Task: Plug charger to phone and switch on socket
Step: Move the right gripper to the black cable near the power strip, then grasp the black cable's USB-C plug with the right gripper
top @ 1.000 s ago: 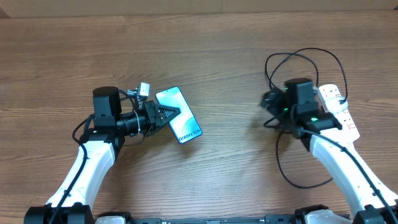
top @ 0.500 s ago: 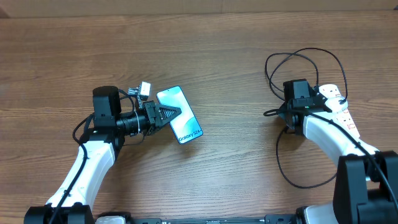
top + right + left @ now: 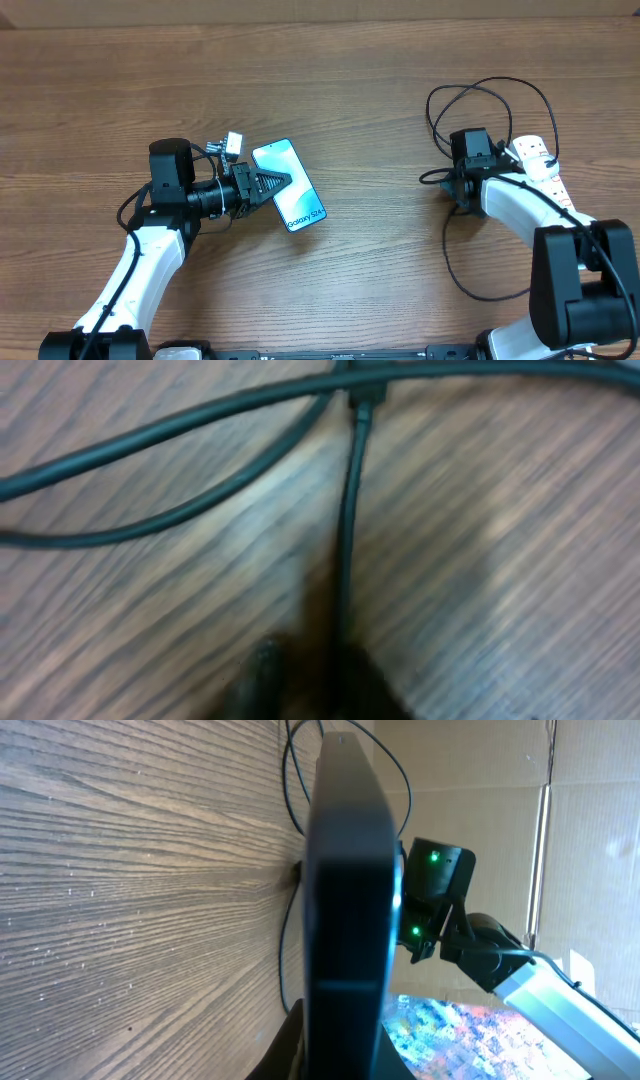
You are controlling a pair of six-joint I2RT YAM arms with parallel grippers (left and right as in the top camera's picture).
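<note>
Left gripper (image 3: 280,184) clamped shut on one long edge of the phone (image 3: 302,204), screen facing up, left of centre well above the table (image 3: 370,90). Right gripper (image 3: 448,184) low over the charger's cable, which runs between its fingers; blur hides whether the jaws grip it. Just beyond, the socket (image 3: 540,165), with the cable looped farther back. Judged stage: early. No cable reaches the phone, so plugging in and switching on remain.
</note>
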